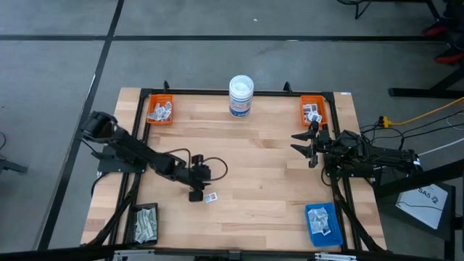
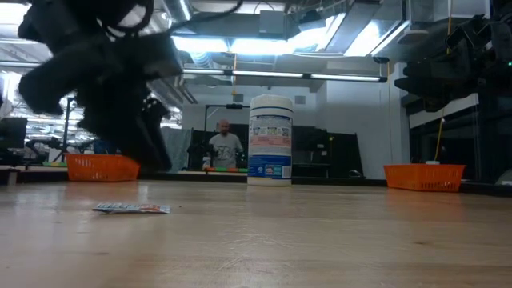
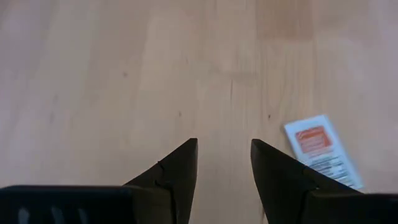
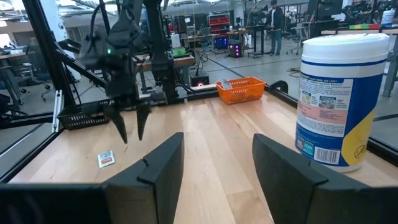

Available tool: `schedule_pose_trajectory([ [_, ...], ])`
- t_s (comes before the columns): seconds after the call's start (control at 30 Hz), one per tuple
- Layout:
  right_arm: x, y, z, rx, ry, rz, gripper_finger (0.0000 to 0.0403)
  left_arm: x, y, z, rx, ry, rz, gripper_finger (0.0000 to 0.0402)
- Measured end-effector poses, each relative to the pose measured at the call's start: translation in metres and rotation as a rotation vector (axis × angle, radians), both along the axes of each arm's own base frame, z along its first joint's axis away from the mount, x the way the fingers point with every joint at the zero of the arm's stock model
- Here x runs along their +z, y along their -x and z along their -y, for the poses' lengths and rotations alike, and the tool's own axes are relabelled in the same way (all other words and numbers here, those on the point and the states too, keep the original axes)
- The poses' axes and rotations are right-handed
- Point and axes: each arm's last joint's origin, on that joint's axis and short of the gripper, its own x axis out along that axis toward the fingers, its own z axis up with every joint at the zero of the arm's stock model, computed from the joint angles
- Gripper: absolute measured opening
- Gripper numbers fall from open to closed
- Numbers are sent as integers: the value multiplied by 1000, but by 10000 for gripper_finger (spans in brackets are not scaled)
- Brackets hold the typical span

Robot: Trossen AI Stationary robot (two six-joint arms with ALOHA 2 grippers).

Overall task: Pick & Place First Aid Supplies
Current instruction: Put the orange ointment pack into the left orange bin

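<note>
One small white packet with an orange label lies flat on the wooden table, alone in the middle-left; it also shows in the left wrist view, the low view and the right wrist view. My left gripper hangs just above the table beside this packet, slanting down, open, nothing between its fingers. My right gripper waits at the right side, level, open and empty.
A white round tub stands at the far middle. Orange trays with packets sit at the far left and far right. A black tray with greenish strips is near left, a blue tray with packets near right. A person stands beyond the table.
</note>
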Motion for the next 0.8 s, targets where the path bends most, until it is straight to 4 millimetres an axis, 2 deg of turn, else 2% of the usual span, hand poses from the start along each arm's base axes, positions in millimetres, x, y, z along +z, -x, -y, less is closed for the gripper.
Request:
schedule_pose_trajectory([
  [0.2,0,0,0,0,0,1,191,-17,-2,7,-36,-23,-44,143],
  [0.5,0,0,0,0,0,0,191,-13,-9,18,-125,214,-1,143],
  [0.63,0,0,0,0,0,1,191,-25,-7,23,-140,210,-57,143],
  [0.8,0,0,0,0,0,0,191,-35,-13,26,-137,217,-41,144],
])
